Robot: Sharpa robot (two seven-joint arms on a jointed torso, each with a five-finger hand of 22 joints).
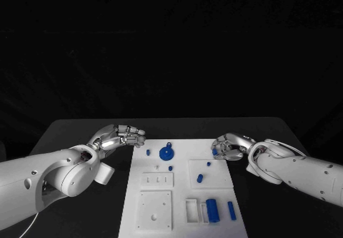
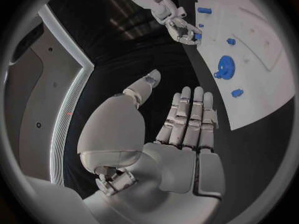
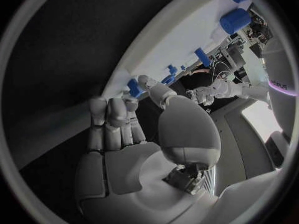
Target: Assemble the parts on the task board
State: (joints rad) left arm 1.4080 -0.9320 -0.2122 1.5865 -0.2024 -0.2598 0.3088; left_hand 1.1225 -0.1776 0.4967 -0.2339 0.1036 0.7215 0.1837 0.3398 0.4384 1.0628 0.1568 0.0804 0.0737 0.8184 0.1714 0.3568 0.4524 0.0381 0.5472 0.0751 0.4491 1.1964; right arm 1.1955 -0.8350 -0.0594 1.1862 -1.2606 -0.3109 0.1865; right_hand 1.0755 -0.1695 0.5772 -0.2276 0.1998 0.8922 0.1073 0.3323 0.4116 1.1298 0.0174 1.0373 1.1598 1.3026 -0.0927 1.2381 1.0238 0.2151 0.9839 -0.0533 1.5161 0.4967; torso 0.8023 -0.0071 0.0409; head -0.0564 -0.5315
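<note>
We can read no writing on the task board (image 1: 184, 218) or its parts; the 1 mark with letters, on a white housing in the right wrist view, is too bent and cut off for us to make out. The board lies in the middle of the black table (image 1: 71, 130), its near end cut off by the picture's edge. On it we see a blue gear (image 1: 166, 151) near the far end, a small blue peg (image 1: 148, 152) just left of it, a short blue pin (image 1: 200, 178) on a raised square plate, and a thick blue cylinder (image 1: 211, 207) with a thin blue rod (image 1: 231, 210) beside it near the front. The left hand (image 1: 119, 137) hovers over the bare table beside the board's far left corner, fingers loosely curled in the head view and straight and together in its wrist view, holding nothing. The right hand (image 1: 230, 147) sits at the board's far right edge with its fingers curled in; a small blue piece (image 3: 134, 87) shows at its fingertips, but we cannot tell whether it is pinched or just lies behind them.
</note>
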